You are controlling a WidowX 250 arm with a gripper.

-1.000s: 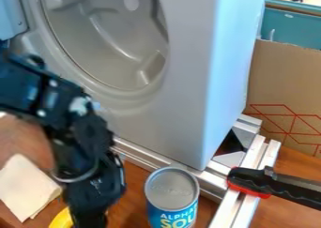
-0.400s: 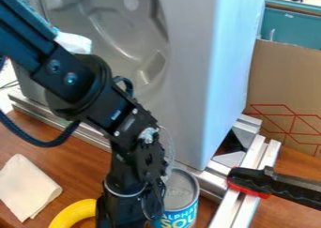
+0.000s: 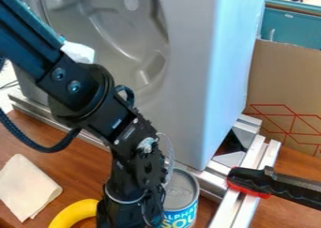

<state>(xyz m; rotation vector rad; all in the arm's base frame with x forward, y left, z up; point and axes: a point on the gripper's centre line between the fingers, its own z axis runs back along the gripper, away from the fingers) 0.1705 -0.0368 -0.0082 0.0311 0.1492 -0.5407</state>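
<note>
The black gripper [image 3: 130, 213] hangs down at the bottom of the camera view, its fingertips cut off by the lower edge. Close on its right, partly behind it, stands a soup can [image 3: 182, 194] with a grey lid and blue label. On the gripper's left a yellow curved object [image 3: 72, 214] lies on the wooden table [image 3: 63, 168], its right end hidden behind the gripper. Farther left is a folded cream cloth [image 3: 26, 187]. Whether anything is held cannot be seen.
A tall grey machine [image 3: 194, 81] with a round recess stands behind the arm on metal rails [image 3: 254, 161]. A black and red clamp handle [image 3: 270, 182] juts in from the right. A cardboard sheet [image 3: 285, 81] stands at the back right.
From the left, the arm has swung right and now covers part of the can, while more of the yellow object shows. Since the middle frame it has shifted only slightly.
</note>
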